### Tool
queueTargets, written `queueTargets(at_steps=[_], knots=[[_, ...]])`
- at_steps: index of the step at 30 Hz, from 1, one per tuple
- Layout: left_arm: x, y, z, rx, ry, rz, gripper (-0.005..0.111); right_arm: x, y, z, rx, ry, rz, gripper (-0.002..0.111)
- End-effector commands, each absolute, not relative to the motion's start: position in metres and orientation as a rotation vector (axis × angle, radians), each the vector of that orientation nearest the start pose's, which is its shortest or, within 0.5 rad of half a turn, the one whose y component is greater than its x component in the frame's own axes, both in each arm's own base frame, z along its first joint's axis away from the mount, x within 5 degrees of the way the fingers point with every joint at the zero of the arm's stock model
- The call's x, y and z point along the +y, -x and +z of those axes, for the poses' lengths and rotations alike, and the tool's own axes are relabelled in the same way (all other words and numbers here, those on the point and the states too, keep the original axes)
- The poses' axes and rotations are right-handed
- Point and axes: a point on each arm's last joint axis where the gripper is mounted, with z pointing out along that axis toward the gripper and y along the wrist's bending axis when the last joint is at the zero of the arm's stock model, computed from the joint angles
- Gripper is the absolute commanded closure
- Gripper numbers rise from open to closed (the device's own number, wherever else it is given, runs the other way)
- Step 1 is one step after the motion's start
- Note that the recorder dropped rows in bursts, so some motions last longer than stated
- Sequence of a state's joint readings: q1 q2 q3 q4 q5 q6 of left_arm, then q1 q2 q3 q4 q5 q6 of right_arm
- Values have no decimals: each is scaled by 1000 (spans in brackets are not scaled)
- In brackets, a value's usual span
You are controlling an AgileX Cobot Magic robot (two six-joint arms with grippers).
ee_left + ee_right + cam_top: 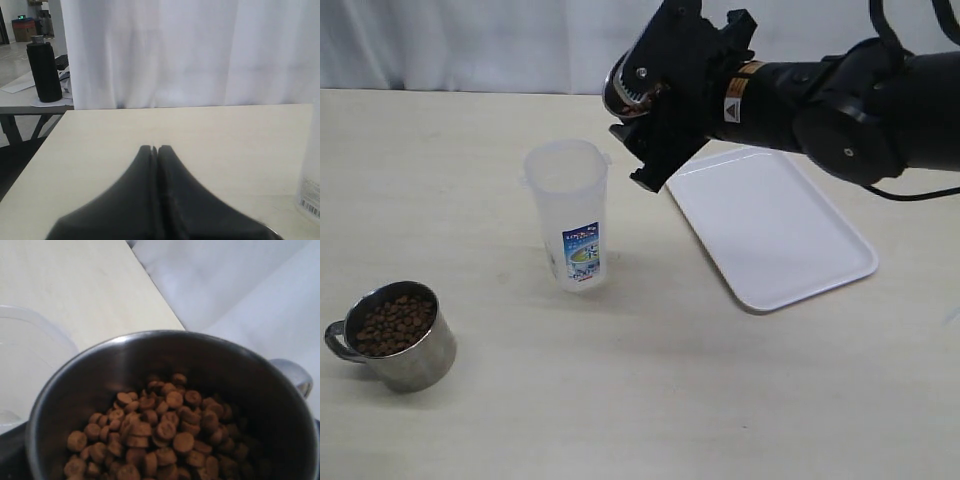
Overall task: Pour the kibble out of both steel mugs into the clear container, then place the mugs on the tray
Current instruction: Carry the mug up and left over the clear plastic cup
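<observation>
Raised mug [621,90] near container [568,215] rim — bare table [670,390] around

- The clear container [567,213] stands upright near the middle of the desk [650,400].
- The tray [770,225] lies flat on the desk to the right of the container, near it but not touching.
- One steel mug [392,335] stands on the desk at the front left, well apart from the container, with kibble [390,322] in it.
- The other steel mug [623,90] is up in the air, tilted, above and just right of the container's top.
- It seems to sit in the right claw [655,140], though the grip is mostly hidden.
- Kibble lies in that mug too.
</observation>
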State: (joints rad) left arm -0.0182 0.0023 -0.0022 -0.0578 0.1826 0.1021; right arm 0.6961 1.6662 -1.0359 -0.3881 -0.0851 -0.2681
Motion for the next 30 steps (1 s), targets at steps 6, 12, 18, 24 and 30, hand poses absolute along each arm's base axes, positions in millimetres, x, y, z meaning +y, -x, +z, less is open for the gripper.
queueTargets(at_steps=[6,12,18,24,30], knots=[[-2,-56,197,1657,-63,14,107,242,-285,255,1596,1263,66,104],[-2,-56,197,1657,-63,14,107,241,-285,254,1614,1256,71,104],[-2,-56,197,1657,-63,14,107,239,-284,250,1659,1279,49,104],[-2,-56,197,1655,-63,14,107,236,-283,246,1705,1302,27,104],[-2,-56,197,1655,-63,14,107,228,-286,241,1758,1317,-11,104]])
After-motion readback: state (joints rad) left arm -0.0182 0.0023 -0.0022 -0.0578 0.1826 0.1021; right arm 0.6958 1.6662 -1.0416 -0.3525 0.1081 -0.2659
